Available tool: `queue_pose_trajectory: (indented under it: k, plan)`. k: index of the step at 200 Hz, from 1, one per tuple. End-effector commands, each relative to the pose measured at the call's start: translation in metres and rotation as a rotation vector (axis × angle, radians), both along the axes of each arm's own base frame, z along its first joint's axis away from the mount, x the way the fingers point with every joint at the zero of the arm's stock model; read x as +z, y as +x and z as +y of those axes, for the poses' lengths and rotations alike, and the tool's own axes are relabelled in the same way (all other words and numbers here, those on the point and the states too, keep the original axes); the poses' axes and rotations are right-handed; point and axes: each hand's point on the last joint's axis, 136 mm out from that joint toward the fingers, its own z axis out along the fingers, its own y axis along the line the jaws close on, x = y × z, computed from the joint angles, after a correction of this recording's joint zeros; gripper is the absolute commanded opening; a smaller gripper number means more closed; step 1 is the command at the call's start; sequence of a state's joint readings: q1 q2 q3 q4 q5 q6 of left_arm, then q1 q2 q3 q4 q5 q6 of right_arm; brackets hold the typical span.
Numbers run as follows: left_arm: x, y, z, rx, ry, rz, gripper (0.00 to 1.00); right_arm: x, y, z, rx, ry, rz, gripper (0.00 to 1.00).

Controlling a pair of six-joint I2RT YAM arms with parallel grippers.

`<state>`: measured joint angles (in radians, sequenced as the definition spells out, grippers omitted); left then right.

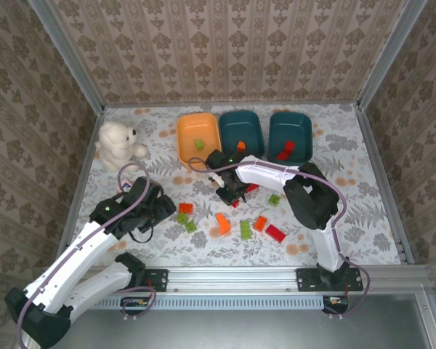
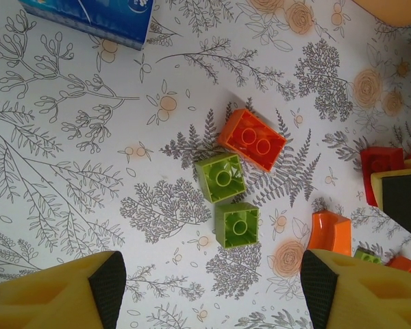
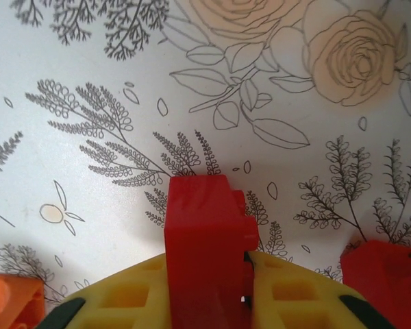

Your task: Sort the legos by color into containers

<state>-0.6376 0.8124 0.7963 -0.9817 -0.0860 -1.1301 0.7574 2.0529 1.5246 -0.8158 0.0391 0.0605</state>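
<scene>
A: Nearest the bases, how is the left gripper (image 2: 212, 284) set?

B: Spread wide and holding nothing. Its yellow fingers (image 2: 61, 295) stand well apart above the floral table (image 2: 68, 157). On the table ahead of them lie a lime brick (image 2: 236, 224) and a second lime brick (image 2: 221, 177), touching each other. An orange brick (image 2: 252, 139) lies just beside the second one. A blue block (image 2: 89, 17) sits further off.

A: And the loose pieces to the right?

B: From above, there is an orange wedge (image 1: 223, 224), a green brick (image 1: 245, 230), a small orange piece (image 1: 260, 224) and a flat red brick (image 1: 275, 233), all near one another.

A: The right gripper (image 1: 232, 193)?

B: It is at mid-table, clamped on a red brick (image 3: 205, 233) that is pinched between its yellow fingertips. Another red piece (image 3: 387, 274) lies near it.

A: The containers?

B: They stand side by side along the far edge. The orange tray (image 1: 185, 131) holds one green piece (image 1: 199, 144). The middle teal tray (image 1: 240, 120) holds one orange piece (image 1: 241, 145). The right teal tray (image 1: 291, 123) holds red pieces (image 1: 285, 151). A white teddy bear (image 1: 118, 142) sits left of the orange tray.
</scene>
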Motion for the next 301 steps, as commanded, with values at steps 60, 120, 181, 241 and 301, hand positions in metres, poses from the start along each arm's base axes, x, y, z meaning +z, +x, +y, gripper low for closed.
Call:
queue_pose_trajectory:
  k: [60,120,181,241,301]
  plan:
    - [0.032,0.042,-0.047,-0.186,-0.012,-0.101,0.71,0.139,0.081,-0.133,-0.568,0.172,-0.3,0.19]
    - [0.056,0.074,-0.097,-0.357,0.016,-0.172,0.71,0.108,0.132,-0.256,-0.967,-0.038,-0.3,0.19]
    - [0.071,0.086,-0.114,-0.4,0.01,-0.226,0.71,0.061,0.16,-0.283,-1.055,-0.208,-0.215,0.2]
    - [0.078,0.082,-0.129,-0.509,0.004,-0.276,0.71,0.033,0.158,-0.287,-1.073,-0.214,-0.155,0.26]
    - [0.071,0.073,-0.147,-0.697,0.048,-0.284,0.71,0.048,0.162,-0.281,-1.07,-0.155,-0.174,0.49]
